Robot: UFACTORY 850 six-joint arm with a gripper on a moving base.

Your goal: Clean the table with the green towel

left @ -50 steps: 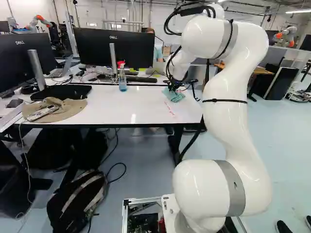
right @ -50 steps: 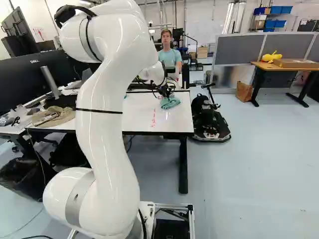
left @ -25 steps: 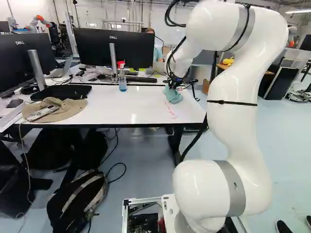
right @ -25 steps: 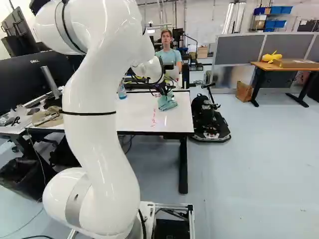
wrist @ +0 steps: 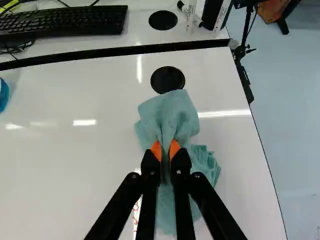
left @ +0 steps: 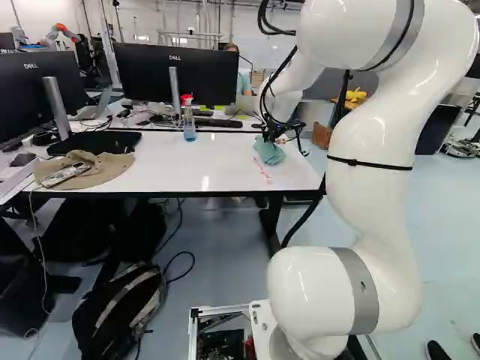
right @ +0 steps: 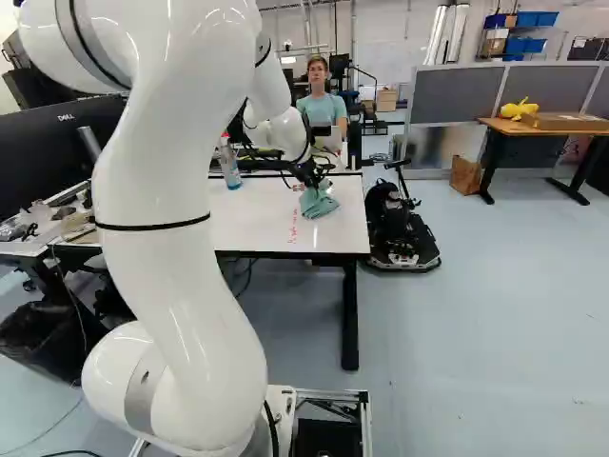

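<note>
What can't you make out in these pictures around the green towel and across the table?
Wrist view: the green towel's underside and the folds pinched in the gripper, hidden by cloth and fingers.
Left base view: the wording of the red marks, too small; in the wrist view, towel and fingers cover part.
Wrist view: most of the spray bottle, cut off by the edge.
Right base view: most of the hat, behind the arm.

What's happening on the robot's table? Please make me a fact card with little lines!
holding: soft green cloth towel, pinched by black two-fingered gripper
surface: shiny white rectangular tabletop, under the towel
mess: red handwriting, beside the towel
spray: blue see-through bottle with red-and-white top, standing
clothes: floppy tan fabric hat, lying away from the towel
</note>
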